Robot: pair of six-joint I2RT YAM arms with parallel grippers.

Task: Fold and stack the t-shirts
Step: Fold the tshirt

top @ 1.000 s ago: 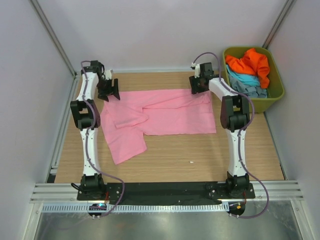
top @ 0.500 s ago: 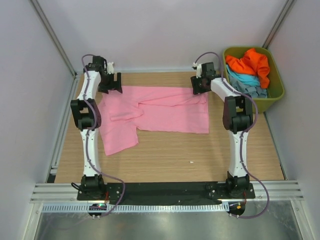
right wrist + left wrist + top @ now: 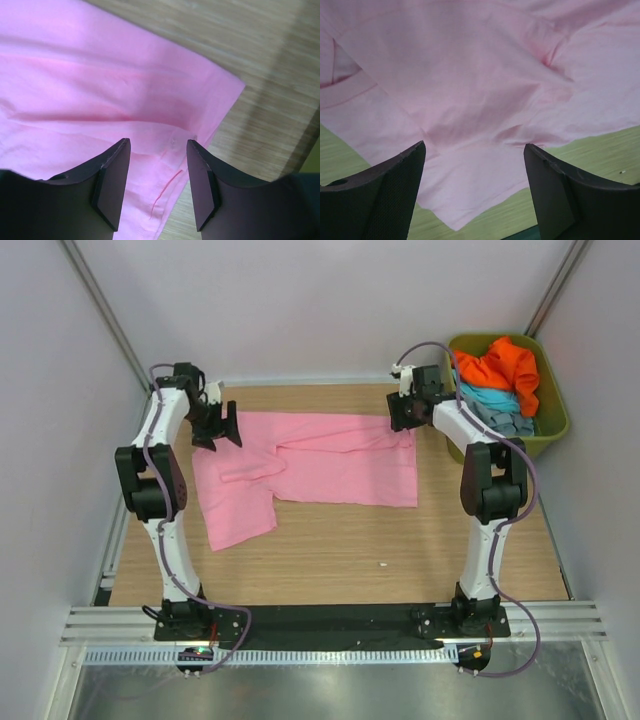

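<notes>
The pink t-shirt (image 3: 330,465) is soft matt cloth, lightly creased; the worktop (image 3: 350,550) matt wood grain; the tub (image 3: 560,420) smooth plastic; the left claw (image 3: 475,147) matt, dimpled.

Wood table (image 3: 400,550) w/ pink tee (image 3: 330,460)

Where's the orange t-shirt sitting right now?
In the top view the orange fabric t-shirt lies crumpled on top inside the olive-green plastic tub at the far right, just right of the right gripper.
</notes>
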